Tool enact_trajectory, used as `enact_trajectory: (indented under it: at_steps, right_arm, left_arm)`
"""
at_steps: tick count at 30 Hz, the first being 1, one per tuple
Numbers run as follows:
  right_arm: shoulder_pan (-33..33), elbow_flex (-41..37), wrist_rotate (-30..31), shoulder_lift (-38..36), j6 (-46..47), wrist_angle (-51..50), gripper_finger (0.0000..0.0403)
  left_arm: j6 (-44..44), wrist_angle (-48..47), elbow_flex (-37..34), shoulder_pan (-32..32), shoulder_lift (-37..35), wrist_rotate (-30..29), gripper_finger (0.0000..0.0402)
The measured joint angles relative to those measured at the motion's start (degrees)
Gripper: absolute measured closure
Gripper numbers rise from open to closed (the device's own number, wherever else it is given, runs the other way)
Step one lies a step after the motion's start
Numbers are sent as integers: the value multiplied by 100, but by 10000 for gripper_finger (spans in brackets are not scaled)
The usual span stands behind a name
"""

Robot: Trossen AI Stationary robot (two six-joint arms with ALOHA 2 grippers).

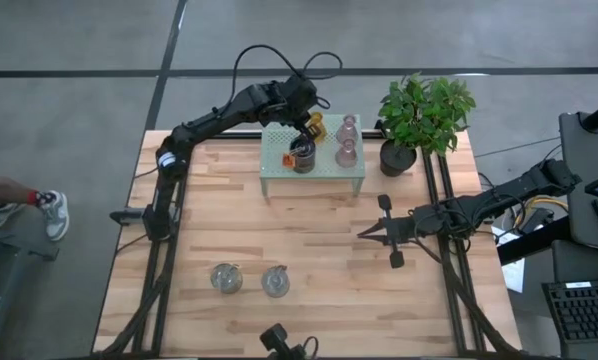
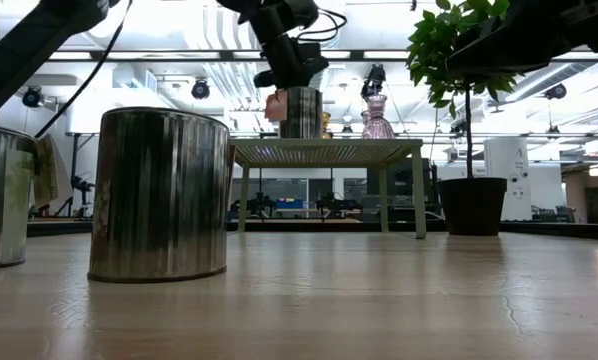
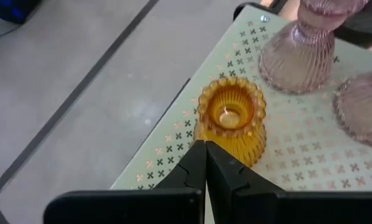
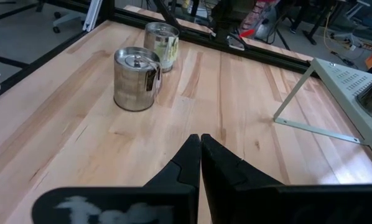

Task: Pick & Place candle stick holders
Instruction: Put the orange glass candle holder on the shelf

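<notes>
On the pale green mesh shelf (image 1: pixel 279 178) stand an amber holder (image 3: pixel 231 118), two pale pink holders (image 1: pixel 347 127) (image 1: pixel 345 153) and a silvery round jar (image 2: pixel 301 112) with an orange tag (image 2: pixel 276 105). My left gripper (image 3: pixel 204 146) is shut and empty, just above that jar and right beside the amber holder's base. Two more silvery jars (image 1: pixel 225 278) (image 1: pixel 275 281) stand on the table near its front edge. My right gripper (image 4: pixel 200 140) is shut and empty over the table's right half. My left gripper's shut fingertips (image 3: pixel 197 155) stand next to the foot of the amber holder (image 3: pixel 248 152) and over the jar on the shelf. I cannot tell whether they touch either one.
A potted green plant (image 1: pixel 419 115) stands right of the shelf at the table's far right. Bare wood (image 1: pixel 309 235) lies between the shelf and the two near jars. A person's arm and shoe (image 1: pixel 39 200) show off the table's left side.
</notes>
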Motion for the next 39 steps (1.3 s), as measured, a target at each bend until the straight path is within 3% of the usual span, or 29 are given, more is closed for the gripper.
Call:
enact_trajectory:
  at_steps: [8,21,39]
  right_arm:
    - [-2,-2,1,0,-16,-2,394]
    - [0,-2,0,1,-17,-4,394]
    - [-2,-33,2,1,-7,-13,394]
  left_arm:
    - [120,231,-38,-2,0,-134,398]
    - [28,931,-846,7,2,76,395]
    - [26,1351,-748,2,2,492,400]
